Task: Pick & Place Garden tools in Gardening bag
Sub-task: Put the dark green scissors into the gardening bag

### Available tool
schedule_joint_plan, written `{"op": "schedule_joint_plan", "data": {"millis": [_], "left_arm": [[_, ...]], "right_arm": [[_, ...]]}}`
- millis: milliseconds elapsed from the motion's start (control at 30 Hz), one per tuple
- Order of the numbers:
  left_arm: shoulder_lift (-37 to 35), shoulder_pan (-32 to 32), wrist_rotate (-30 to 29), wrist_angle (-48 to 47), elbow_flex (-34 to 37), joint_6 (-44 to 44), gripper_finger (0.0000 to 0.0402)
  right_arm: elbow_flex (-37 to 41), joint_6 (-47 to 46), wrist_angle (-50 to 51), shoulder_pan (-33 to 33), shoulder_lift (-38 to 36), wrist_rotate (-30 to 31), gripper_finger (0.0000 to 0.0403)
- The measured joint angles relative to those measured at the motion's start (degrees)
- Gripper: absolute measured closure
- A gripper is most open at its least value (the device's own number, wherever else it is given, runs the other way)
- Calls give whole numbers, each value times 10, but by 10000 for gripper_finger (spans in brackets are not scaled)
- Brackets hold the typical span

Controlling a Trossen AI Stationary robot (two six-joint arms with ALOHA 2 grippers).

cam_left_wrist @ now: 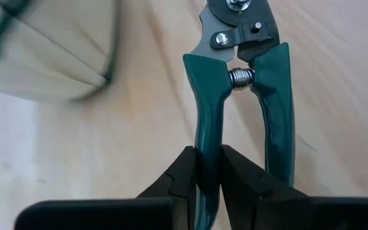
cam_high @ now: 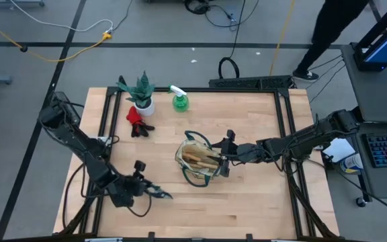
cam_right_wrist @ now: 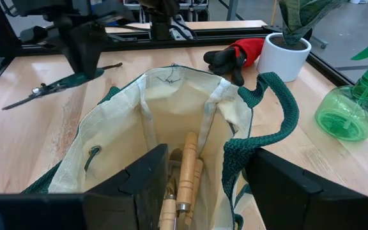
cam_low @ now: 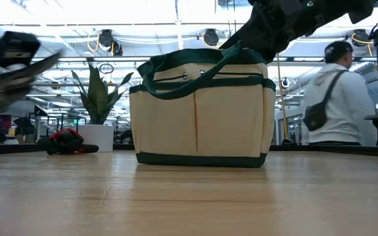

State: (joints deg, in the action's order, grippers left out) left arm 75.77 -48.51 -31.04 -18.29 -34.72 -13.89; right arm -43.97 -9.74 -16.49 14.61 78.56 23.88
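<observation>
Above the worktop's near left, shears (cam_left_wrist: pixel 235 108) were gripped by left pincer (cam_left_wrist: pixel 208 182); transfer into bag (cam_high: pixel 200 163), spread by open right pincer (cam_right_wrist: pixel 206 185), judged next.

I'm counting: 1 gardening bag (cam_high: pixel 200 163) | 3 wooden handles (cam_right_wrist: pixel 185 179) showing inside it | 1 pruning shears (cam_left_wrist: pixel 241 96) | 1 red item (cam_high: pixel 137 121) | 1 spray bottle (cam_high: pixel 179 99) | 1 potted plant (cam_high: pixel 140 94) | 1 person (cam_low: pixel 336 98) | my 2 arms.
</observation>
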Motion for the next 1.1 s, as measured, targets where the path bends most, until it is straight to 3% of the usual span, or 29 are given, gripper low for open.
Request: {"op": "schedule_joint_plan", "data": {"millis": [400, 767, 1100], "left_arm": [[0, 72, -72, 181, 0, 168, 345], [0, 134, -65, 380, 0, 328, 351], [0, 164, 0, 502, -3, 426, 353]], "right_arm": [[0, 0, 0, 0, 0, 0, 206], [0, 0, 0, 0, 0, 0, 206], [0, 0, 1, 0, 0, 0, 206]]}}
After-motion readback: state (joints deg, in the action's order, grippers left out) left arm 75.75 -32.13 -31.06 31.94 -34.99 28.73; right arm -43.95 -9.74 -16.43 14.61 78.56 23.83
